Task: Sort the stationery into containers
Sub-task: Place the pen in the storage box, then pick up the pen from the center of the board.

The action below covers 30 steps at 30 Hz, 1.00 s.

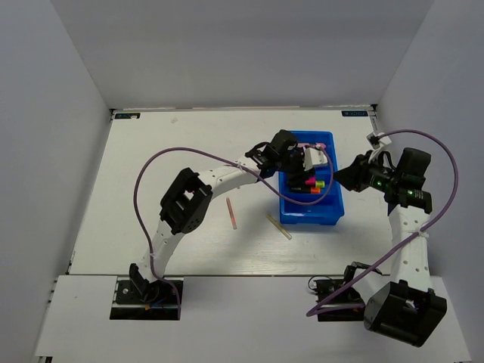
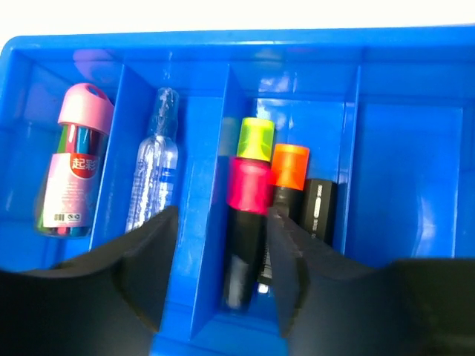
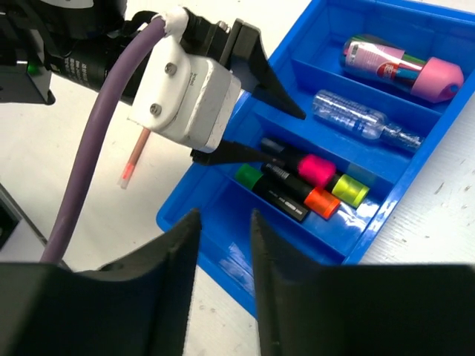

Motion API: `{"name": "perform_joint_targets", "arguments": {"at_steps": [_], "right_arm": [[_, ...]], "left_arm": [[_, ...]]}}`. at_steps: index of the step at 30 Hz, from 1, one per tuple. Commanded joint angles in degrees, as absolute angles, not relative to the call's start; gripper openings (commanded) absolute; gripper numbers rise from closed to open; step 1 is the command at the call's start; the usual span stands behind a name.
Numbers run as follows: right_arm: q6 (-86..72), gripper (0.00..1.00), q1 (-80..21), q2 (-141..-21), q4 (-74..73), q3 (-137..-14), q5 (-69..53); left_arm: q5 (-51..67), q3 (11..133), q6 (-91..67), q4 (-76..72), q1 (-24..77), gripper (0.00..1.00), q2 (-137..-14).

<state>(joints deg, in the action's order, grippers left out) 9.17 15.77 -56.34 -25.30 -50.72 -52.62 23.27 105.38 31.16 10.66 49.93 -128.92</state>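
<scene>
Your left tool (image 2: 220, 222) is hanging open astride the pink highlighter (image 2: 249, 185), tray (image 2: 223, 38) ribs crowding its fingers (image 2: 141, 259); your right tool (image 3: 224, 219) is hovering empty, barely parted.

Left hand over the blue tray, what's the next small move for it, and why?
Probably lift the left hand straight up out of the bright blue ribbed plastic tray. Its fingers stand apart around the pink-capped black highlighter, which lies in a compartment, while two thin sticks wait on the white table.
</scene>
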Motion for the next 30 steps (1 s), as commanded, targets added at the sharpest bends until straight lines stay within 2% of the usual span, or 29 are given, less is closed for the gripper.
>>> {"name": "perform_joint_targets", "arguments": {"at_steps": [1, 3, 4, 6, 8, 9, 10, 11, 13, 14, 15, 16, 18, 20, 23, 25, 30], "right_arm": [[9.1, 0.39, 16.5, -55.8, -23.6, -50.4, -55.0], [9.1, 0.49, 16.7, -55.6, -23.7, -50.4, -55.4], [9.3, 0.51, 16.9, -55.6, -23.8, -50.4, -56.4], [10.5, 0.57, 16.9, -55.8, -24.3, -50.5, -57.6], [13.0, 0.6, 16.8, -56.1, -27.1, -51.2, -60.8], [14.6, 0.6, 16.7, -56.8, -28.6, -51.9, -62.0], [17.4, 0.46, 16.5, -57.6, -31.7, -52.4, -64.5], [18.1, 0.33, 16.4, -57.9, -32.8, -52.8, -65.0], [19.2, 0.0, 16.1, -59.2, -35.3, -54.2, -64.3], [19.7, 0.0, 15.9, -59.6, -35.8, -55.3, -62.8], [20.4, 0.0, 15.3, -60.4, -37.8, -55.7, -61.4], [21.3, 0.0, 14.9, -60.6, -38.0, -55.9, -59.6], [20.5, 0.0, 13.8, -60.9, -37.0, -55.5, -57.0], [18.5, 0.0, 12.6, -61.4, -35.9, -55.4, -54.2], [16.8, 0.0, 11.0, -62.7, -36.3, -56.5, -52.0], [16.6, 0.0, 10.1, -63.0, -37.0, -57.6, -51.2], [16.0, 0.03, 7.7, -63.1, -38.0, -57.9, -46.8]], "left_arm": [[23.3, 104.1, 28.9, 7.5, 49.8, 0.63, -125.3], [22.8, 103.3, 27.7, 7.1, 49.7, 0.71, -124.2], [22.9, 102.9, 26.6, 6.0, 49.9, 0.75, -123.2], [22.9, 101.5, 24.7, 4.1, 49.8, 0.76, -121.0], [21.0, 99.8, 22.7, 3.6, 49.7, 0.78, -119.1], [18.0, 99.4, 18.5, 3.4, 49.7, 0.73, -115.8], [13.4, 98.4, 16.5, 5.3, 49.7, 0.66, -114.5], [10.1, 98.4, 14.3, 7.3, 49.7, 0.43, -113.3], [-7.2, 100.4, 3.3, 19.6, 49.9, 0.14, -108.6], [-12.3, 100.6, 0.9, 23.8, 49.7, 0.0, -106.8], [-21.9, 100.3, -11.1, 31.7, 49.5, 0.0, -105.1], [-30.8, 95.6, -14.5, 37.7, 49.4, 0.0, -104.0], [-37.0, 90.1, -29.1, 43.3, 48.4, 0.31, -99.4], [-37.8, 88.3, -39.8, 49.1, 47.6, 0.56, -97.9], [-34.5, 91.5, -56.1, 66.5, 44.2, 0.6, -100.5], [-29.7, 92.3, -61.3, 70.0, 41.8, 0.6, -103.3], [-24.4, 89.6, -61.5, 65.2, 40.6, 0.61, -106.2]]}}
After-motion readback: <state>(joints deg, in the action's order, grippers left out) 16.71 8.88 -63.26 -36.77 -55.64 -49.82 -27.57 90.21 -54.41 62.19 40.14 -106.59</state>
